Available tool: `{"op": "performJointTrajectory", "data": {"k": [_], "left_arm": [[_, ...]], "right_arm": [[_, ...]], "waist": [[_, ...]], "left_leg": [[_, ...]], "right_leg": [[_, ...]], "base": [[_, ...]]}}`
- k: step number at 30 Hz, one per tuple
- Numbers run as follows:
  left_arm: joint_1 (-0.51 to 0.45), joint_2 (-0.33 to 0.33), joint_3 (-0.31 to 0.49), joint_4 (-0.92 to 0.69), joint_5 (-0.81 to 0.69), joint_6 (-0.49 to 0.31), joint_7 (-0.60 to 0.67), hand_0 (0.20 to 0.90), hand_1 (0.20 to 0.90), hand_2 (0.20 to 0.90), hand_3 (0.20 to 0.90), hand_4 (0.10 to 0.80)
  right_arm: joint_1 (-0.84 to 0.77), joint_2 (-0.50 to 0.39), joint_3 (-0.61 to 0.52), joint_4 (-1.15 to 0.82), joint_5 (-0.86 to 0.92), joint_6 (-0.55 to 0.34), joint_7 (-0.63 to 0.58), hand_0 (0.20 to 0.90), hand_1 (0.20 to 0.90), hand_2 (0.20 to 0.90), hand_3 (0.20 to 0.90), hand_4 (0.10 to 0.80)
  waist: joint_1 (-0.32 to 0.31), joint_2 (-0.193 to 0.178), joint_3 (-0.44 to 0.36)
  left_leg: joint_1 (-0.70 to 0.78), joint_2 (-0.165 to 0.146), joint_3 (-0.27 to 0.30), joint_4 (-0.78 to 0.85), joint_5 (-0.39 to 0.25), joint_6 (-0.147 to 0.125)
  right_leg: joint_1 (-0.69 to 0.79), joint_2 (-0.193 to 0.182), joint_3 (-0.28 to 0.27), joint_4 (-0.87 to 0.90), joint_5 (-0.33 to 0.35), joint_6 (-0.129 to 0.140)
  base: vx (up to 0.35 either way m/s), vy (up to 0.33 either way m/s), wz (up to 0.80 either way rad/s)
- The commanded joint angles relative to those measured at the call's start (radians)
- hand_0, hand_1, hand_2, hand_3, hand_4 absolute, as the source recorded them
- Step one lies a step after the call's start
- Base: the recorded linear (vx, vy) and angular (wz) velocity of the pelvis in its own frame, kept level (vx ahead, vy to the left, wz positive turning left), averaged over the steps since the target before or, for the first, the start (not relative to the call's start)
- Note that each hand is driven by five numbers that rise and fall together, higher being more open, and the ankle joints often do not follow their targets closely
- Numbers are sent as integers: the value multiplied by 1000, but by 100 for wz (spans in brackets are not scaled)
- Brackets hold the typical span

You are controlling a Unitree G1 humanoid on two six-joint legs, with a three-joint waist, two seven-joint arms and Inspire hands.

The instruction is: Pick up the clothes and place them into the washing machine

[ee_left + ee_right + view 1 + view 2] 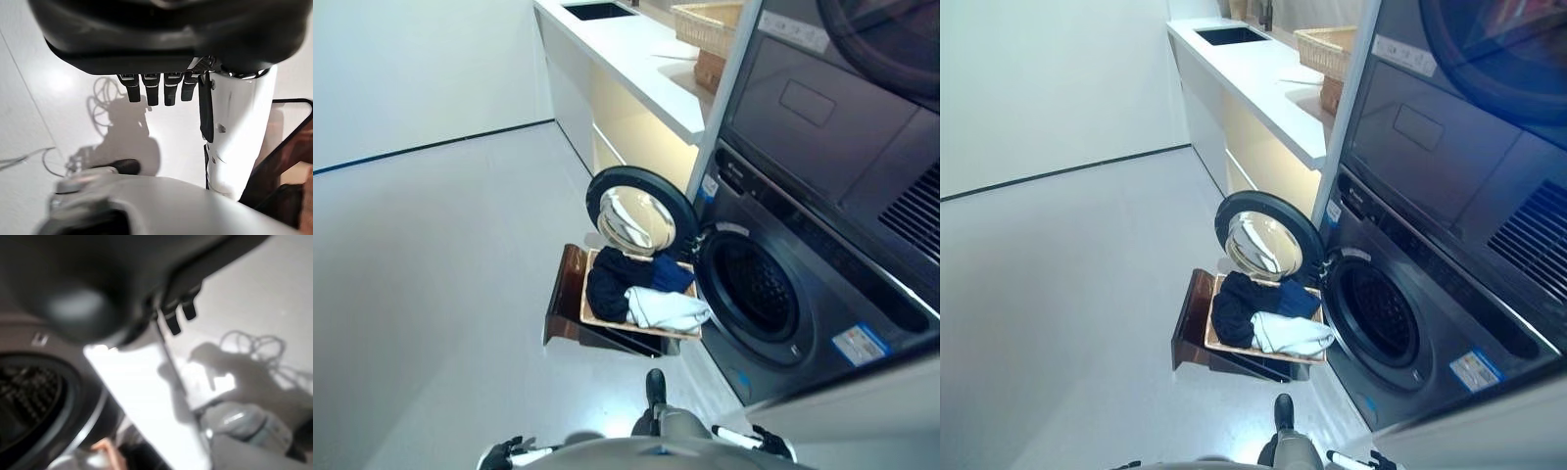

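left hand (156, 90), fingers straight, and right hand (178, 316), fingers unreadable, hang low over the floor (440, 264). beyond, dark and white clothes (641, 289) lie in a basket (570, 294) touching the washer (759, 294), door (641, 211) open. far back, tabletop (636, 54).

My two head eyes look steeply down from above, sharing the washing machine (773, 294), its open door (1268, 235) and the basket (607, 323) on a low brown stand. Each wrist camera peers along my own hand from very close, toward the floor (58, 98).
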Motion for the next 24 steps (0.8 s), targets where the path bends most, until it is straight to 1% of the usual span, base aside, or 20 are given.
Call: {"op": "performJointTrajectory", "data": {"k": [1,2,3,4,5,6,9,10,12,13,14,21,24], "left_arm": [[-55,10,18,5,-17,-38,19,900,900,900,900,800],[-59,6,21,7,-25,-37,20,900,900,900,900,800],[-67,-4,16,7,-42,-39,29,900,900,900,900,800],[-67,-5,16,7,-42,-39,29,900,900,900,900,800],[-85,-8,5,-8,-57,-46,36,900,900,900,900,800],[-85,-8,5,-8,-57,-46,36,900,900,900,900,800],[-116,-17,-19,-39,-55,-50,46,900,900,900,900,800],[-118,-20,-25,-41,-46,-53,46,900,900,900,900,800],[-119,-23,-32,-43,-40,-54,44,900,900,900,900,800],[-117,-22,-37,-50,-32,-54,41,900,900,900,900,800],[-119,-21,-40,-58,-30,-56,42,900,900,900,900,800],[-129,-15,-38,-60,-16,-58,38,900,900,900,900,800],[-123,-12,-31,-50,-13,-51,32,900,900,900,900,800]], "right_arm": [[-68,-24,-14,-20,-4,-38,-19,900,900,900,900,800],[-74,-28,-10,-20,-6,-41,-18,900,900,900,900,800],[-84,-38,-12,-23,1,-47,-26,900,900,900,900,800],[-84,-38,-12,-23,1,-47,-26,900,900,900,900,800],[-93,-51,-18,-39,27,-58,-33,900,900,900,900,800],[-93,-51,-18,-39,27,-58,-33,900,900,900,900,800],[-109,-72,-18,-36,37,-57,-48,900,900,900,900,800],[-110,-76,-22,-35,39,-57,-47,900,900,900,900,800],[-111,-78,-23,-35,42,-57,-43,900,900,900,900,800],[-108,-77,-21,-41,40,-59,-43,900,900,900,900,800],[-107,-76,-18,-45,39,-61,-40,900,900,900,900,800],[-100,-69,-22,-17,30,-55,-38,900,900,900,900,800],[-83,-64,-24,-12,18,-53,-35,900,900,900,900,800]], "waist": [[9,-17,-15],[7,-15,-21],[4,-11,-25],[2,-11,-26],[-6,-11,-21],[-7,-11,-22],[-14,-5,-32],[-17,0,-41],[-19,6,-49],[-21,14,-60],[-22,18,-62],[-19,26,-67],[-18,28,-70]], "left_leg": [[45,-13,-2,53,-72,-67],[48,6,-5,61,-69,-78],[12,32,-13,124,-35,-98],[11,32,-14,126,-35,-99],[-26,48,15,172,1,-113],[-27,48,14,173,0,-113],[-32,77,80,133,9,-128],[-23,82,91,117,10,-131],[-17,87,94,104,17,-135],[-11,89,91,90,43,-142],[-11,88,89,87,55,-142],[-6,88,89,79,72,-144],[8,93,82,72,100,-148]], "right_leg": [[-32,13,47,21,-18,38],[-34,28,43,42,-36,29],[-18,45,31,55,-58,12],[-18,45,29,55,-59,12],[-2,38,-2,48,-70,7],[-1,38,-3,48,-70,7],[29,37,-58,29,-102,1],[31,40,-63,31,-110,0],[31,44,-69,37,-118,-2],[27,49,-71,45,-119,-4],[27,49,-72,49,-119,-5],[38,55,-75,48,-134,-16],[50,60,-76,46,-141,-20]], "base": [[351,-306,29],[277,-271,48],[276,-271,49],[261,-290,80],[93,-127,48],[142,-194,72],[144,-167,50],[148,-127,31],[94,-49,10],[79,-23,10],[79,-22,11],[39,-15,1],[63,-38,-2]]}}
